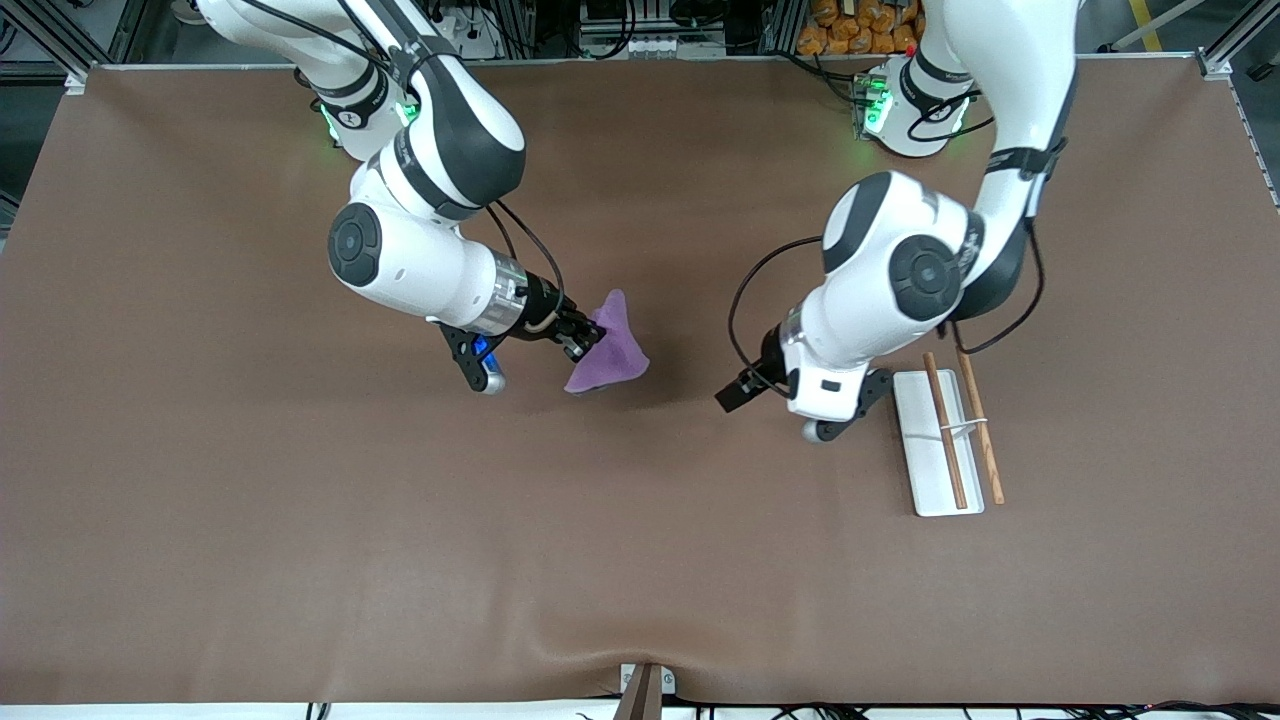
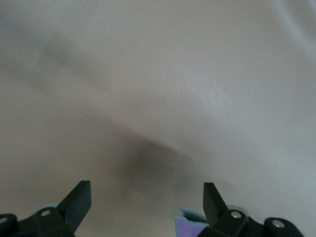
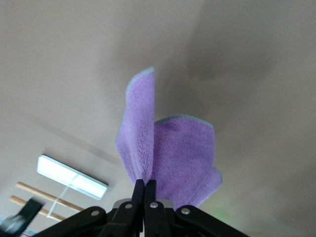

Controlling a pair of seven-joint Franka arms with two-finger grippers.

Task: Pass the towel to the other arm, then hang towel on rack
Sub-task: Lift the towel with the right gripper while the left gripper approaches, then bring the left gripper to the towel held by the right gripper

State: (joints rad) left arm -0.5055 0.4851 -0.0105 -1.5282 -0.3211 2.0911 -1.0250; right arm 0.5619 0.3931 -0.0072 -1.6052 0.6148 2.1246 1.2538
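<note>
**Mia:** What do you see from the high camera?

**Ben:** The right gripper (image 1: pixel 588 338) pinches the purple towel (image 1: pixel 610 350) and holds it up over the brown table (image 1: pixel 300 550). The left gripper (image 1: pixel 735 392) is off at about four o'clock from the towel, with a gap of bare table between them. The rack (image 1: pixel 945 440) lies at three o'clock from that left claw, just beside the arm, with its two wooden rods over the white plate.

**Mia:** And the left wrist camera?

**Ben:** The left claw's fingers (image 2: pixel 79 197) are spread wide with nothing in them. A bit of purple towel (image 2: pixel 190 228) peeks in beside one finger.

**Mia:** The right wrist camera?

**Ben:** The right claw's fingers (image 3: pixel 139 190) squeeze tight on the towel (image 3: pixel 168 153), which fans out from them. The rack (image 3: pixel 69 177) shows at about eight o'clock.

**Mia:** So which step is it?

**Ben:** I think the pass. The towel is not handed over yet. Next, the open left claw needs to reach a loose edge of the towel and close on it before the right claw lets go.
</note>
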